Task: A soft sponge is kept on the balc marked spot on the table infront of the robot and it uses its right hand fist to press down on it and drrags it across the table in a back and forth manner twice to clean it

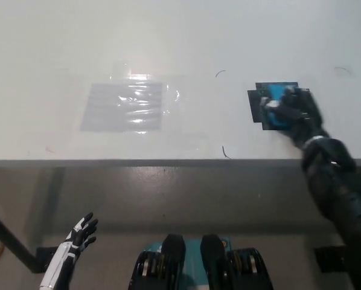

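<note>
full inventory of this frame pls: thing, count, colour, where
table: 1, white, fills the upper half of the head view
sponge: 1, blue, right side of the table, lying on the black marked spot under the right hand
black marked spot: 1, black, right side of the table, mostly covered
clear tape patch: 1, shiny transparent, left of centre on the table
pen marks: a few, dark, short curved strokes scattered on the table
floor: grey-brown, below the table edge
right hand: 1, black, pressed on the sponge
left hand: 1, white, lower left, below the table, fingers apart, holding nothing
</note>
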Controlling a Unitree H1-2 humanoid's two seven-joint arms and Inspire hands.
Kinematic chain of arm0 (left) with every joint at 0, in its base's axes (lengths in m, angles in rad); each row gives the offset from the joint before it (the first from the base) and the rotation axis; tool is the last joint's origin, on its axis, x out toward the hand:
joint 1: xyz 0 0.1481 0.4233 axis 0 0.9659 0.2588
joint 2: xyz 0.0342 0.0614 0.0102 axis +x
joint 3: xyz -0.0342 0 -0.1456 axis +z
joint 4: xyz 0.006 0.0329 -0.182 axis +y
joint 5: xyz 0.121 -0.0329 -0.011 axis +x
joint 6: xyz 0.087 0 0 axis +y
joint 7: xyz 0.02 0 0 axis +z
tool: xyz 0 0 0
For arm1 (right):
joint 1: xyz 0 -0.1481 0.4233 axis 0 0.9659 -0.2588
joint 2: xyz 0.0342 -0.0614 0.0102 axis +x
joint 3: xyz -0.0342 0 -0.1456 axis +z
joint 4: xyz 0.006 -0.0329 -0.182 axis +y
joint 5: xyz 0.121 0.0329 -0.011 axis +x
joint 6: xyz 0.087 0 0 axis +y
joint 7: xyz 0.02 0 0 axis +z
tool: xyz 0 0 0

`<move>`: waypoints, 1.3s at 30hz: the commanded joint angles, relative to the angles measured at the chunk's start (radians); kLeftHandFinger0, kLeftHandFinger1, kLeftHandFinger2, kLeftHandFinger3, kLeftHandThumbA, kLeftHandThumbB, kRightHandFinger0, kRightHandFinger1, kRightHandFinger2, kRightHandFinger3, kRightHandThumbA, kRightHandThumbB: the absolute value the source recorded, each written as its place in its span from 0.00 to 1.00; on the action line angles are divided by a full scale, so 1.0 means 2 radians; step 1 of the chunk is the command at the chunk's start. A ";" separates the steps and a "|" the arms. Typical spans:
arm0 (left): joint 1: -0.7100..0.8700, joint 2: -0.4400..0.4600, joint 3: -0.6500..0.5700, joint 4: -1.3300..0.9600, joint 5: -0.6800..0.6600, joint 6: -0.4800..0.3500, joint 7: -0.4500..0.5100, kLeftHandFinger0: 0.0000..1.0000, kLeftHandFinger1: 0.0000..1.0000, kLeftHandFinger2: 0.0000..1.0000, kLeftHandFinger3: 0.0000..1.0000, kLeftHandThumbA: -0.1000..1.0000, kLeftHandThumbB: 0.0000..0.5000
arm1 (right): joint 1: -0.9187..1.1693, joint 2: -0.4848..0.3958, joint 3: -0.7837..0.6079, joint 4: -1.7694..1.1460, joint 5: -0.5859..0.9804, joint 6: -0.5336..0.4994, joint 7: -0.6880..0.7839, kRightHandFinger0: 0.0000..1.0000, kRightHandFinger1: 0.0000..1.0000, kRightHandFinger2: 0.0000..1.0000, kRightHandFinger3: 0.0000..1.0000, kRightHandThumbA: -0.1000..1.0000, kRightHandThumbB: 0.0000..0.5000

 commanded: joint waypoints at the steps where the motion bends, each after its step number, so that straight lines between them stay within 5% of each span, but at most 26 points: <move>1: -0.006 0.009 0.004 -0.013 -0.001 -0.005 -0.003 1.00 1.00 1.00 1.00 1.00 1.00 | 0.051 -0.060 -0.016 0.014 0.012 0.014 -0.007 0.00 0.00 0.00 0.00 1.00 0.62; 4: -0.009 0.009 0.005 -0.008 0.000 -0.010 -0.002 1.00 1.00 1.00 1.00 1.00 1.00 | 0.061 -0.079 -0.026 0.012 0.021 0.009 -0.002 0.00 0.00 0.02 0.02 1.00 0.57; 5: -0.010 0.010 0.005 -0.008 0.000 -0.011 -0.002 1.00 1.00 1.00 1.00 1.00 1.00 | 0.062 -0.085 -0.028 0.012 0.023 0.010 -0.001 0.00 0.00 0.04 0.05 1.00 0.63; 7: -0.010 0.011 0.005 -0.008 0.000 -0.010 -0.003 1.00 1.00 1.00 1.00 1.00 1.00 | 0.065 -0.094 -0.030 0.010 0.021 0.006 -0.006 0.00 0.00 0.09 0.13 1.00 0.54; 10: -0.010 0.009 0.005 -0.005 0.002 -0.011 0.000 1.00 1.00 1.00 1.00 1.00 1.00 | 0.066 -0.100 -0.038 0.009 0.024 0.004 -0.003 0.00 0.00 0.04 0.14 1.00 0.58; 12: -0.010 0.009 0.005 -0.002 0.004 -0.013 0.000 1.00 1.00 1.00 1.00 1.00 1.00 | 0.065 -0.100 -0.039 0.007 0.025 -0.002 0.005 0.00 0.00 0.00 0.10 1.00 0.58; 14: -0.010 0.008 0.005 0.000 0.005 -0.012 0.002 1.00 1.00 1.00 1.00 1.00 1.00 | 0.062 -0.095 -0.039 0.006 0.023 -0.001 0.002 0.00 0.00 0.00 0.03 1.00 0.47; 16: -0.011 0.009 0.005 0.000 0.005 -0.013 0.001 1.00 1.00 1.00 1.00 1.00 1.00 | 0.059 -0.087 -0.035 0.004 0.021 -0.005 0.009 0.00 0.00 0.00 0.01 1.00 0.50; 18: -0.012 0.007 0.005 -0.002 0.002 -0.010 0.000 1.00 1.00 1.00 1.00 1.00 1.00 | 0.055 -0.074 -0.033 0.001 0.020 -0.020 0.012 0.00 0.00 0.00 0.00 1.00 0.53; 19: -0.013 0.007 0.005 -0.001 0.000 -0.011 -0.001 1.00 1.00 1.00 1.00 1.00 1.00 | 0.052 -0.068 -0.029 -0.001 0.015 -0.018 0.005 0.05 0.00 0.07 0.09 1.00 0.54; 22: -0.015 0.007 0.005 -0.001 0.002 -0.011 0.000 1.00 1.00 1.00 1.00 1.00 1.00 | 0.045 -0.053 -0.025 -0.003 0.015 -0.011 0.013 0.00 0.00 0.00 0.02 1.00 0.52; 25: -0.016 0.007 0.004 0.001 0.005 -0.015 0.001 1.00 1.00 1.00 1.00 1.00 1.00 | 0.032 -0.021 -0.030 -0.004 0.023 -0.013 0.018 0.00 0.00 0.00 0.00 1.00 0.64; 31: -0.013 0.008 0.006 -0.011 0.001 -0.005 0.000 1.00 1.00 1.00 1.00 1.00 1.00 | 0.019 0.027 -0.016 -0.014 0.012 -0.027 0.015 0.00 0.00 0.00 0.00 1.00 0.56; 39: -0.014 0.007 0.005 -0.007 0.003 -0.010 0.000 1.00 1.00 1.00 1.00 1.00 1.00 | 0.005 0.076 -0.001 -0.020 0.005 -0.032 0.029 0.00 0.00 0.00 0.00 1.00 0.57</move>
